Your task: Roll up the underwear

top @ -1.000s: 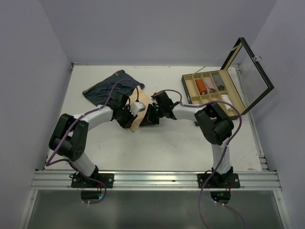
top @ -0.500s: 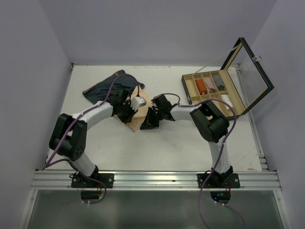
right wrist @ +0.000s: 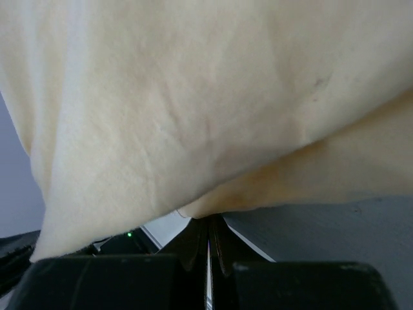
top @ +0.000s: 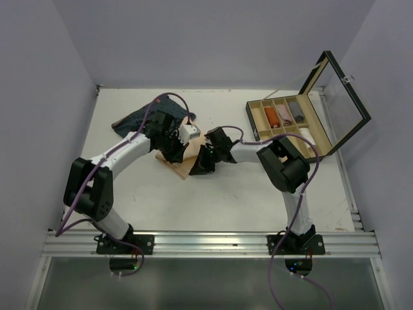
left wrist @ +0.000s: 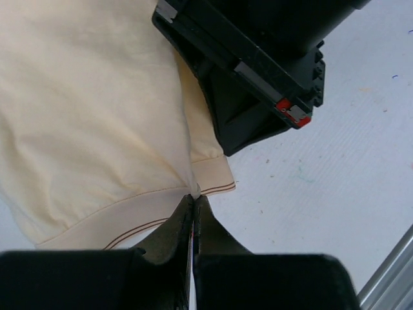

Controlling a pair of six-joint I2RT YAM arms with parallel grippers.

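Left pincer (left wrist: pixel 193 201) clamped tight on plain beige cloth underwear (left wrist: pixel 97 110) hem; right pincer (right wrist: pixel 208 223) likewise, just opposite. Best: lift level, roll evenly.

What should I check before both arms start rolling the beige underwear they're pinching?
1. Left fingers shut on the plain beige cloth underwear at its stitched hem corner: ok.
2. Right fingers shut on the same garment's edge: ok.
3. Beige garment lying even for the roll: cannot tell, the arms cover most of it from above.
4. Navy striped cloth garment clear of the beige one: cannot tell, the left arm hides where they meet.
5. Compartmented wooden box, glass lid open, off to the right of the work: ok.
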